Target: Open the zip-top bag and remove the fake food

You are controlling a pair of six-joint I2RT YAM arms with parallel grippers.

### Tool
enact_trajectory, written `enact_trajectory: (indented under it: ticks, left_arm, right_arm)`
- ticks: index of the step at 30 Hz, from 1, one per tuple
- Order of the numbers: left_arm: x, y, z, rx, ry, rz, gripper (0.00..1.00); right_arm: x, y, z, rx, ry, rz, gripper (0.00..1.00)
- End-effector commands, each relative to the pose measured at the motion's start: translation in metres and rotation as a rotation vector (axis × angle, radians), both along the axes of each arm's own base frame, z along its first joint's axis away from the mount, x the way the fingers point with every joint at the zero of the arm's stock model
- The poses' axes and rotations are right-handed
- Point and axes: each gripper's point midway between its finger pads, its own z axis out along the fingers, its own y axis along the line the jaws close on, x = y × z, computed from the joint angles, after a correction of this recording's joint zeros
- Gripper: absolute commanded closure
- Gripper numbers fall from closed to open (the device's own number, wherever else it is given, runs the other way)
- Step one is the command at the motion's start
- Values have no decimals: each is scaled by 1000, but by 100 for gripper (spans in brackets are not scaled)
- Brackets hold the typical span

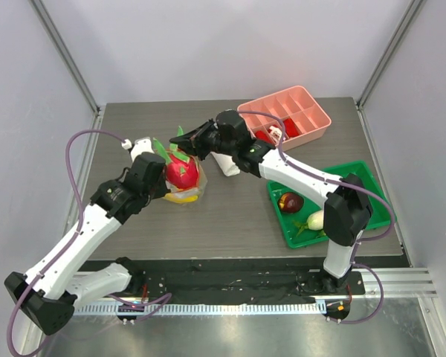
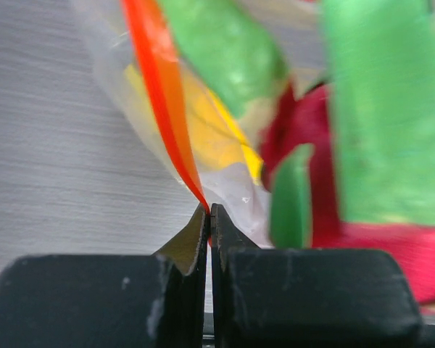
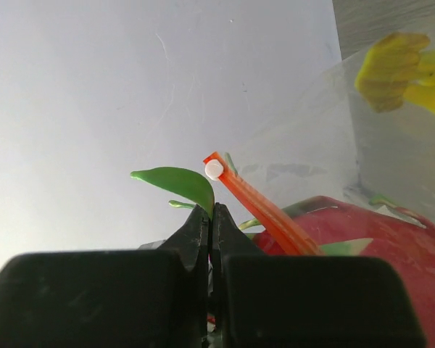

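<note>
The grey table [image 1: 230,216] is carrying two trays on my right: a green tray [image 1: 385,216] near me and a pink tray [image 1: 316,132] at the far edge.

The bag [image 1: 198,183] is hanging left of centre above the table, between my two grippers. It is bulging around a dragon fruit [image 1: 181,172] whose green leaves are poking out of the top. A banana [image 1: 180,198] is lying low in the bag, under the dragon fruit.

A rolled white towel [image 1: 224,163] is lying just beside the bag, under my right arm.

Two pieces are resting in the green tray: a dark red fruit [image 1: 290,201] and, nearer me, a white vegetable [image 1: 316,219].

My left gripper [image 1: 165,191] is pinching fully closed on the bag's near-left side. In its wrist view the orange zip strip [image 2: 163,94] is running straight down into the closed fingertips.

My right gripper [image 1: 184,140] is reaching in from the far side with its jaws also pressed tight together. It is nipping a green leaf of the dragon fruit beside the strip's end, with the leaf curling out at the fingertips.
</note>
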Motion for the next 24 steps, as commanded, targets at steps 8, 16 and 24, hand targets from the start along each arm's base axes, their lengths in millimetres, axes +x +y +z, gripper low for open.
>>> enact_trajectory:
  ticks: [8,16,24]
  left_arm:
    - [-6,29,8,11,-118,98,100]
    - [-2,32,10,27,-126,97,100]
    - [11,2,43,-100,-173,20,100]
  right_arm:
    - [-31,-26,75,51,-93,50,99]
    - [-44,-58,74,-72,-168,81,99]
    - [-51,-41,109,147,-320,192,99]
